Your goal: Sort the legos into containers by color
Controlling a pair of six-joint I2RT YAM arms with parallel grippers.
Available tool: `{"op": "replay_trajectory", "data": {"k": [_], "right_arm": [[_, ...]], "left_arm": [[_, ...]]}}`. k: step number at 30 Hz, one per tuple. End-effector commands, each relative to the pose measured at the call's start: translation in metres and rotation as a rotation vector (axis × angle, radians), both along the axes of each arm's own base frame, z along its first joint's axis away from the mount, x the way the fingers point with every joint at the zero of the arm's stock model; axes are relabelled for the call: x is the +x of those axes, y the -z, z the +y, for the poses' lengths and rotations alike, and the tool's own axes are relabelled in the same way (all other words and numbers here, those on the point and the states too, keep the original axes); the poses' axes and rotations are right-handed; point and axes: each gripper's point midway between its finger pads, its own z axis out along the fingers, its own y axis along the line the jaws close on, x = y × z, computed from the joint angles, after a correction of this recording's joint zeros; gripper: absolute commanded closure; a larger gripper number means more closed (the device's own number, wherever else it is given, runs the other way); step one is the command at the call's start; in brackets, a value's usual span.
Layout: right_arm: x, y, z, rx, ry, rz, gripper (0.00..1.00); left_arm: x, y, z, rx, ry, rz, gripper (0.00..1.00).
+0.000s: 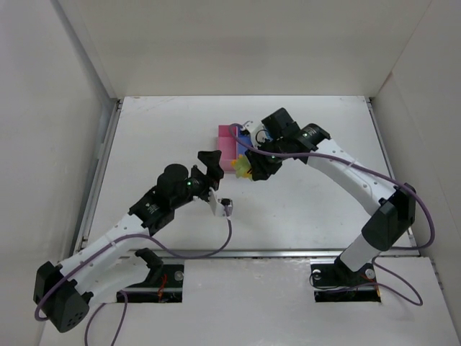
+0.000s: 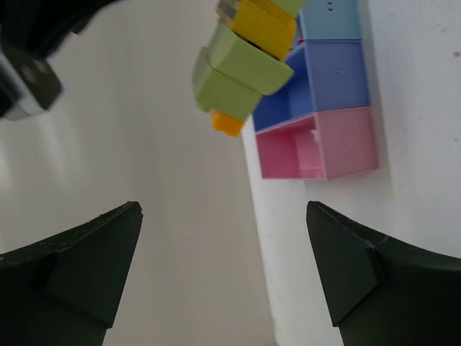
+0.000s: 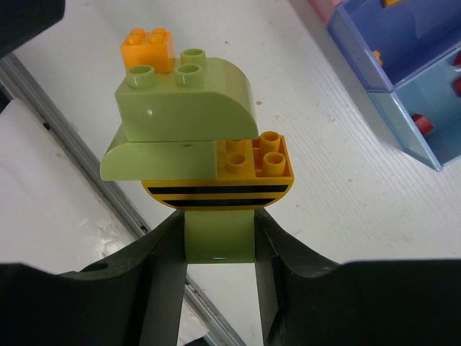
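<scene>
My right gripper (image 3: 220,216) is shut on the lime bottom brick of a lego clump (image 3: 194,137) made of lime bricks, a yellow black-striped brick and a small orange brick. It holds the clump (image 1: 241,168) in the air next to the pink bin (image 1: 227,146). The clump also shows in the left wrist view (image 2: 241,68). The joined bins run pink (image 2: 317,144), medium blue (image 2: 320,86), light blue (image 2: 331,18). Red legos (image 3: 421,124) lie in the light blue bin (image 3: 432,137). An orange piece (image 3: 377,56) lies in the medium blue bin (image 3: 414,61). My left gripper (image 2: 223,216) is open and empty, just left of the clump (image 1: 209,161).
The right arm (image 1: 338,162) covers most of the blue bins in the top view. White walls enclose the table on the left, back and right. A metal rail (image 3: 86,155) runs along the table's edge.
</scene>
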Motion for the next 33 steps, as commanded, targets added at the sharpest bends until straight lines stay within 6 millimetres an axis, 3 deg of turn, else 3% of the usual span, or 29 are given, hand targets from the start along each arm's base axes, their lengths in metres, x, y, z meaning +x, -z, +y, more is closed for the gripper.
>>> {"op": "replay_trajectory", "data": {"k": [1, 5, 14, 17, 21, 22, 23, 33], "right_arm": [[-0.002, -0.015, 0.017, 0.078, -0.042, 0.008, 1.0], [-0.007, -0.011, 0.023, 0.104, -0.062, 0.047, 1.0], [-0.009, -0.024, 0.037, 0.175, -0.078, 0.068, 1.0], [-0.008, -0.017, 0.038, 0.163, -0.076, 0.084, 1.0], [-0.009, -0.021, 0.04, 0.179, -0.078, 0.09, 1.0], [-0.007, -0.024, 0.041, 0.184, -0.079, 0.082, 1.0], [-0.007, -0.024, 0.041, 0.184, -0.079, 0.082, 1.0], [-0.007, -0.028, 0.042, 0.192, -0.073, 0.079, 1.0]], "left_arm": [[-0.001, -0.045, -0.017, -0.03, 0.066, -0.244, 0.03], [-0.001, -0.05, -0.022, 0.013, 0.075, -0.473, 0.04], [-0.016, -0.043, -0.036, 0.091, 0.198, -0.583, 0.06], [-0.019, -0.041, -0.041, 0.1, 0.234, -0.596, 0.14], [-0.023, -0.027, -0.045, 0.154, 0.284, -0.572, 0.26], [-0.024, -0.032, -0.047, 0.156, 0.296, -0.563, 0.28], [-0.026, -0.021, -0.047, 0.188, 0.324, -0.509, 0.31], [-0.028, -0.016, -0.05, 0.229, 0.357, -0.505, 0.33]]}}
